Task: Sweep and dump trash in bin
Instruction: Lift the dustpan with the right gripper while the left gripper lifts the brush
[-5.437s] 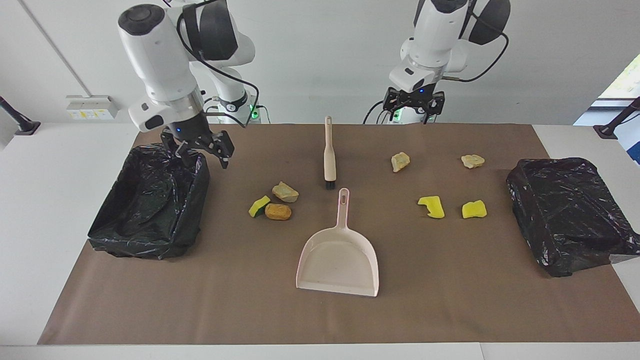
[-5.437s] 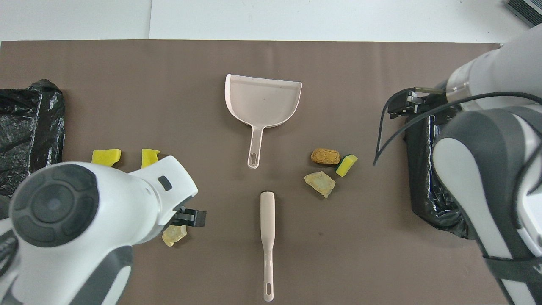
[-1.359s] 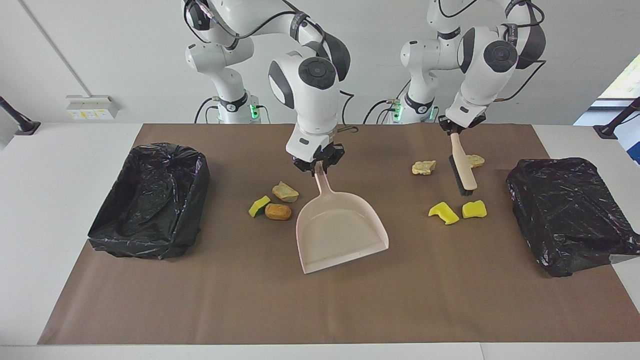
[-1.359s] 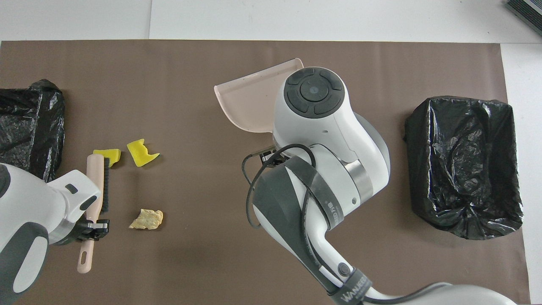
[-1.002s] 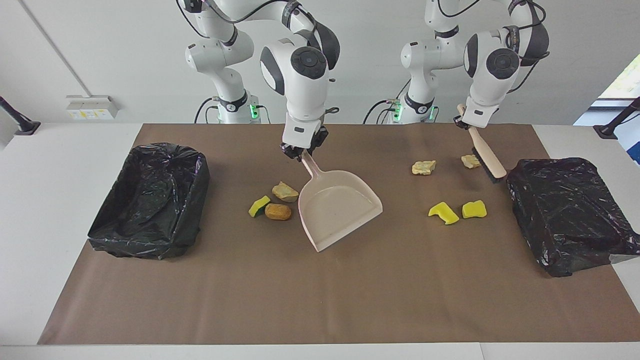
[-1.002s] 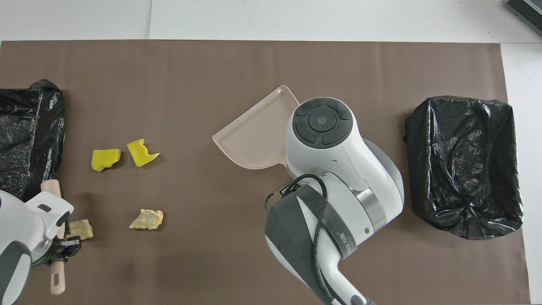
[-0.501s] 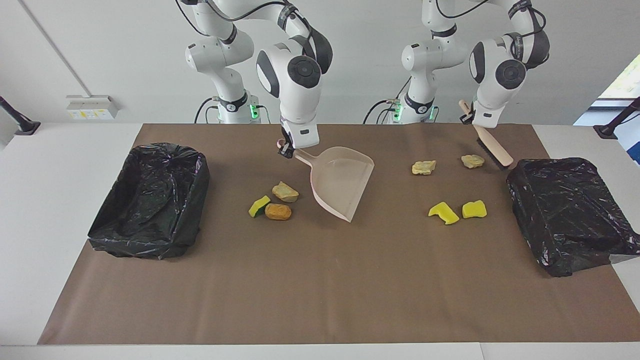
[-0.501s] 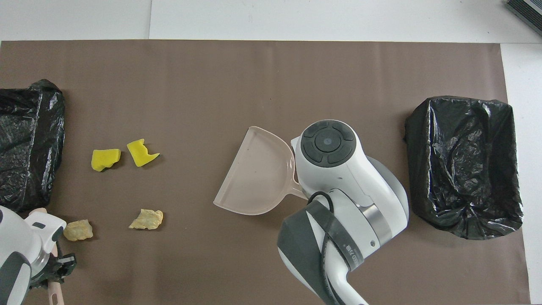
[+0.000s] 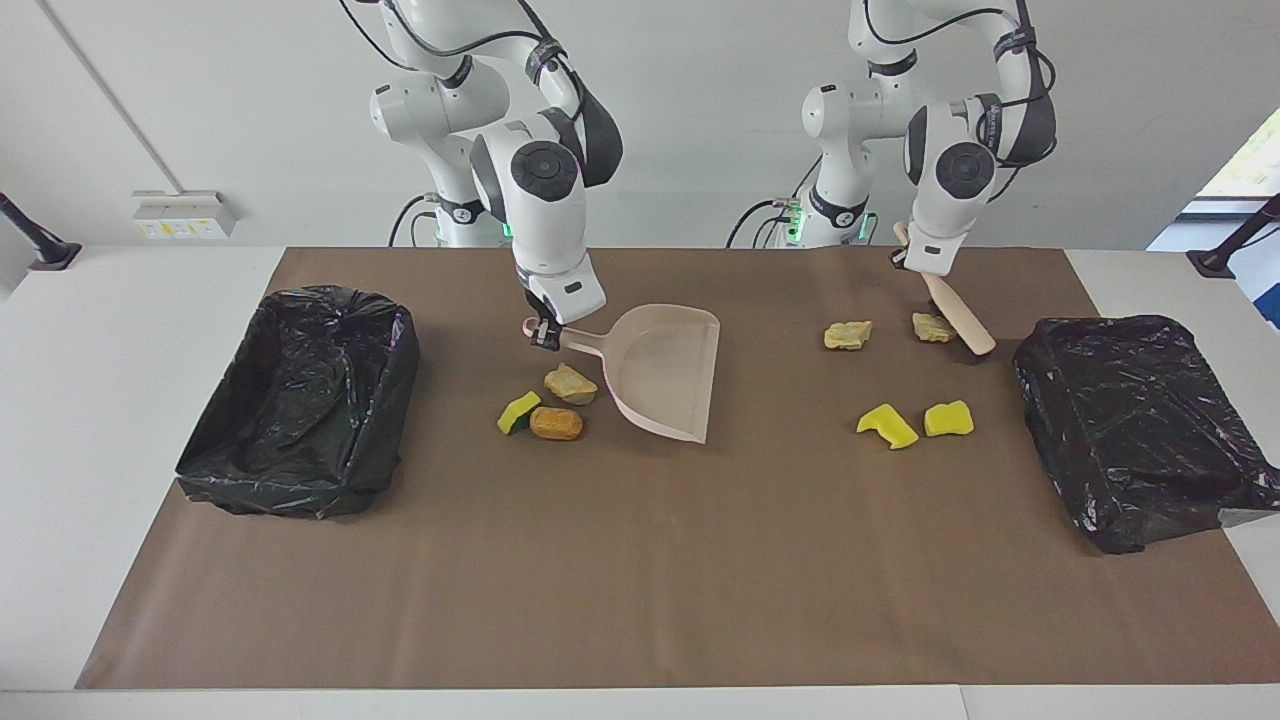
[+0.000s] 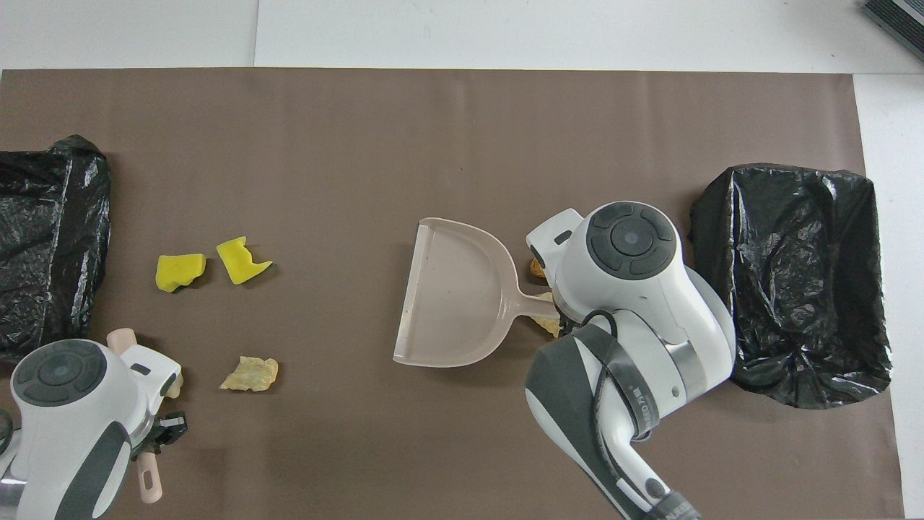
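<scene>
While jaws stay clenched, trash [image 9: 556, 405] lies outside.

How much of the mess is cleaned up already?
None yet. All seven scraps lie on the brown mat, and the dustpan is empty. The tools are picked up: the right gripper holds the dustpan's handle over three scraps, and the left gripper holds the brush beside a tan lump. Sweeping and dumping into a black bin are left.
</scene>
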`<state>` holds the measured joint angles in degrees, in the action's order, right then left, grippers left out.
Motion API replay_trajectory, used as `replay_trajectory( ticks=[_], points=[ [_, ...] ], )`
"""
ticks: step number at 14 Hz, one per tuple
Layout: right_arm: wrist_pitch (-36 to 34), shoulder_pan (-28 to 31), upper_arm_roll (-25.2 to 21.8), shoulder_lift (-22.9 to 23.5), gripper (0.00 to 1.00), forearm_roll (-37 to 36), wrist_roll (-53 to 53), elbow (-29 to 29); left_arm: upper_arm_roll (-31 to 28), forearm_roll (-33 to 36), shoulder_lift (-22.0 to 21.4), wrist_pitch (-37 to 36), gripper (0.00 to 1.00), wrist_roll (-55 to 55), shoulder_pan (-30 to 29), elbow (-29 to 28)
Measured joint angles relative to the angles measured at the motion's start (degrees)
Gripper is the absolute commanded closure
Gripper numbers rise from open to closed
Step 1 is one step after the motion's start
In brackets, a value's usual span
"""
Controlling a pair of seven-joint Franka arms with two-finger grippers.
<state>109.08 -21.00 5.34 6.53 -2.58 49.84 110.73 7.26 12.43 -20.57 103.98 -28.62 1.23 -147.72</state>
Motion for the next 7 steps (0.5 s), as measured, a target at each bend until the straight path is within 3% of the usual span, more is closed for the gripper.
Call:
replay_trajectory(
  ticks=[7],
  points=[
    [3.2, -3.1, 0.1, 2.0, 1.00, -1.0, -2.3, 0.7, 0.3, -11.5, 12.4, 2.0, 1.00, -3.6, 12.5, 13.3]
  ],
)
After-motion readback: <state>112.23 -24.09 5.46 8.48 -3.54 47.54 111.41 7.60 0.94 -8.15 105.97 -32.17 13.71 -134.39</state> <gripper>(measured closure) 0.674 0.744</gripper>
